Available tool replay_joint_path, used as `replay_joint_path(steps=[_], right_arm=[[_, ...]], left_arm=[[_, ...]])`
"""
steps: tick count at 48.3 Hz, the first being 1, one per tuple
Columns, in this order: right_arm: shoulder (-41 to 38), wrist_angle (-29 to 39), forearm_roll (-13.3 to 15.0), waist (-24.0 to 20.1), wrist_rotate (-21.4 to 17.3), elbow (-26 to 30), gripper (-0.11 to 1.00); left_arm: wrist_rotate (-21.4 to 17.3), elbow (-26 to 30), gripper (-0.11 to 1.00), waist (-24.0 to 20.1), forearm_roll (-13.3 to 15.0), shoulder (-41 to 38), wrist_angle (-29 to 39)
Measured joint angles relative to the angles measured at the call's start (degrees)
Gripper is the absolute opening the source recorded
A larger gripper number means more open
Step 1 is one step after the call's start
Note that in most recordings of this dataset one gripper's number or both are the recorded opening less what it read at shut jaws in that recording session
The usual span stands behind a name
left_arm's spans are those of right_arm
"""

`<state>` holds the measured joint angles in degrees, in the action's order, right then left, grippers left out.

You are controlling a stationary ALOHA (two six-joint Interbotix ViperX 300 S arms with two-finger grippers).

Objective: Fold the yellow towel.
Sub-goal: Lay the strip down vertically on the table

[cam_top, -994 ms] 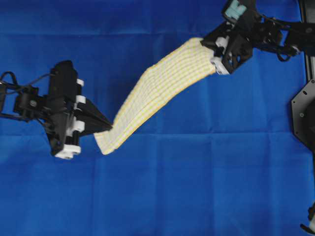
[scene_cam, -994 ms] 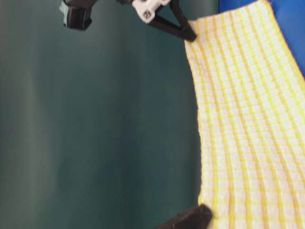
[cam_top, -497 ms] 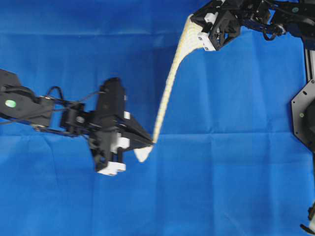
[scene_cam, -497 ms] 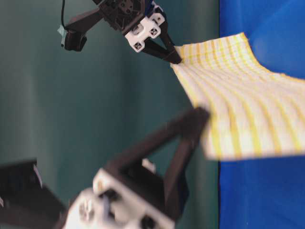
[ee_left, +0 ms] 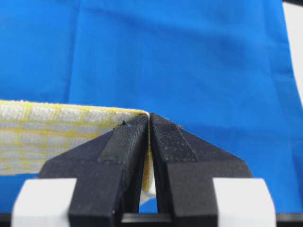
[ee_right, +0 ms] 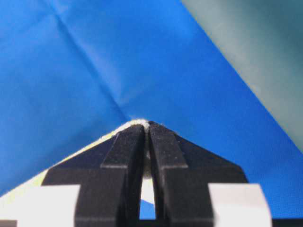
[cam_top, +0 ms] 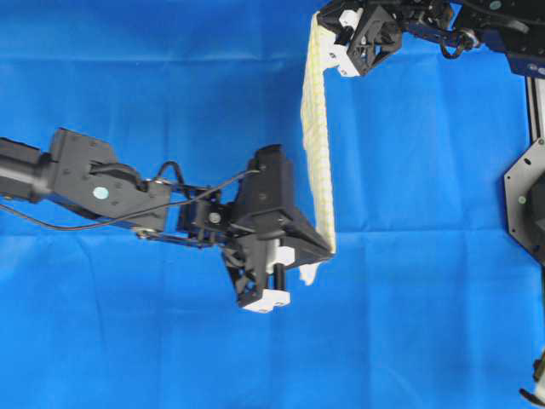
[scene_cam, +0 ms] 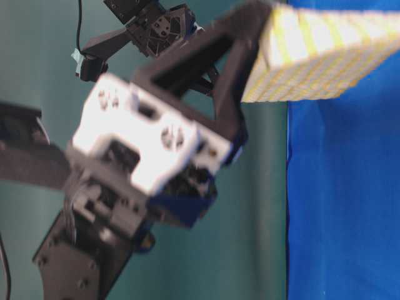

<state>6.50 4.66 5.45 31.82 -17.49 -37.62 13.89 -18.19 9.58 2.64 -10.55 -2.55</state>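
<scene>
Two claws hold the yellow towel (cam_top: 317, 136) stretched above the blue cloth (cam_top: 128, 341): overhead, left claw (cam_top: 328, 249) mid-bench, right claw (cam_top: 322, 30) at the far edge. Wrist views show both clamped tight on towel corners.

text: none legible | labels: none | numbers: none

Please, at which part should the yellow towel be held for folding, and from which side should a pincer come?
Probably at its corners, as now: the yellow towel hangs stretched, thin and edge-on, between the left pincer and the right pincer, each shut on one end. Coming in along the cloth's plane, one finger on each face, suits so thin a sheet above the blue cloth.
</scene>
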Motion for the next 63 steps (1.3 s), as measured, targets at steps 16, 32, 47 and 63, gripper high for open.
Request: replay_joint_path(steps=[16, 32, 47, 63], right_arm=[[0.0, 0.1, 0.2, 0.1, 0.1, 0.1, 0.02], [0.1, 1.1, 0.3, 0.1, 0.3, -0.1, 0.02], [-1.3, 1.1, 0.5, 0.1, 0.4, -0.4, 0.02], [-8.8, 1.3, 0.5, -1.8, 0.4, 4.8, 0.02]], left_arm=[[-1.8, 4.5, 0.01, -0.1, 0.0, -3.3, 0.0], [-2.1, 5.7, 0.01, -0.1, -0.1, -5.2, -1.7], [-2.2, 2.3, 0.01, 0.1, -0.1, -6.1, -6.8], [-2.3, -11.8, 0.01, 1.1, 0.0, -3.3, -23.5]])
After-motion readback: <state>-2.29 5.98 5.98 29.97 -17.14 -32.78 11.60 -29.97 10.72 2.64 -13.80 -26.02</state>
